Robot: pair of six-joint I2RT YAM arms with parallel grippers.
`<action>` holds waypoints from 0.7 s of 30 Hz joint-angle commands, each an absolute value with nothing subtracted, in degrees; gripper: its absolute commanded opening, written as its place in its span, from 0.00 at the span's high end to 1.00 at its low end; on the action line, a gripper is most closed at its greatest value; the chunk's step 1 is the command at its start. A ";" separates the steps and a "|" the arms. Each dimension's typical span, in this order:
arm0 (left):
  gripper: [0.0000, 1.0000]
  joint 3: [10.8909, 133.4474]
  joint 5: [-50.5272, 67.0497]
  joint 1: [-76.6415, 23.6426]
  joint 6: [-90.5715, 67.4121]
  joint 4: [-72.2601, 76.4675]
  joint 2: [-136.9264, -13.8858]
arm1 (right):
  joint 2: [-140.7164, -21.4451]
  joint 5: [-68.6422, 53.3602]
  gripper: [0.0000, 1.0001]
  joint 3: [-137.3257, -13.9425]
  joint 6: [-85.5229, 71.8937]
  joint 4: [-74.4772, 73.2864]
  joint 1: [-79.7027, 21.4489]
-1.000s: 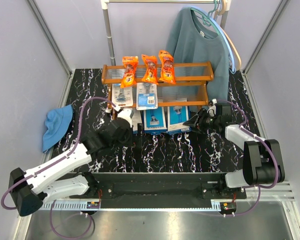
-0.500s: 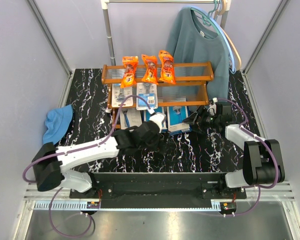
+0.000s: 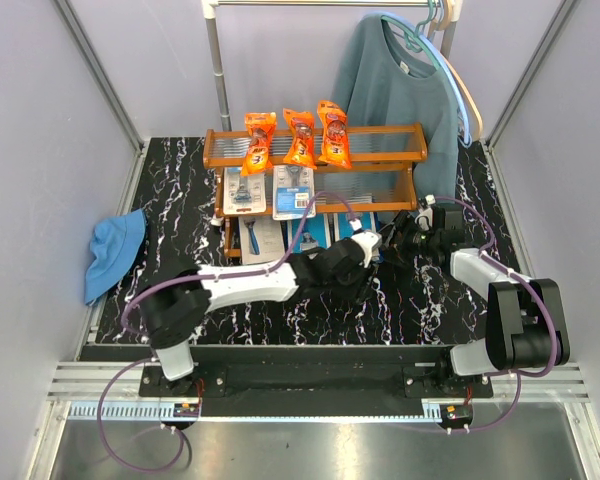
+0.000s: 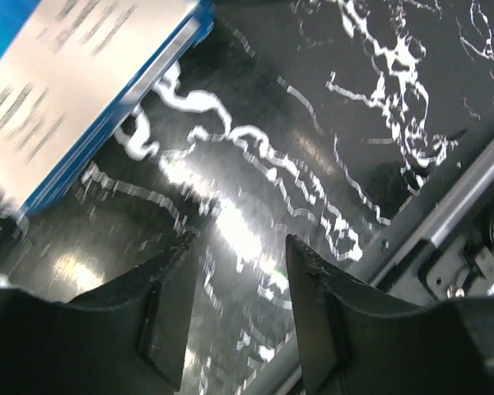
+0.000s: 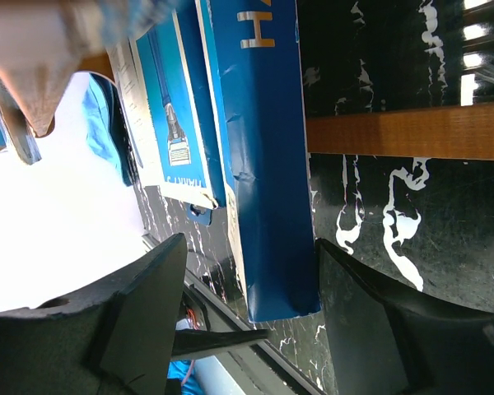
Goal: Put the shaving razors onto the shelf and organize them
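**Top view:** The low orange-brown wooden rack with wire tiers stood at the back of the black marbled table. Three small orange razor bags sat on its top tier and two grey-blue blister cards on the middle one. Flat blue razor boxes lined its lowest step. The left gripper was stretched across to the rightmost box, with the right gripper just beside it.

**Left wrist view:** The left gripper's jaws stood partly closed over bare tabletop, with nothing between them. A blue-edged box lay off to one side.

**Right wrist view:** The right gripper's jaws were spread wide on either side of a box's near end. The box stood on edge by the rack's wooden rail. Whether either finger touched it could not be told.

The boxes looked light, stiff and smooth. They would probably be best pinched gently across their thin thickness, near the middle of a long edge, so the card does not crush or slip.
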State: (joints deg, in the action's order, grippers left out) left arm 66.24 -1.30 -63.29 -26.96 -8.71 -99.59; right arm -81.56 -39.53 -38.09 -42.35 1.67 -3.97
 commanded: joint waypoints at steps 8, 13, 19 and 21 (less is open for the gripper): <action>0.52 76.55 -2.28 -62.67 -24.87 -3.60 -109.86 | -80.86 -39.81 0.28 -40.17 -42.63 3.52 -3.87; 0.51 76.99 -2.81 -60.74 -25.49 -3.34 -111.62 | -79.81 -39.47 0.28 -40.17 -42.19 2.20 -3.87; 0.50 78.83 -3.34 -59.15 -24.79 -3.95 -111.53 | -77.61 -38.50 0.27 -40.16 -41.75 0.35 -3.95; 0.50 79.71 -3.08 -58.71 -24.17 -5.00 -111.97 | -76.73 -38.32 0.27 -40.08 -41.57 0.35 -3.87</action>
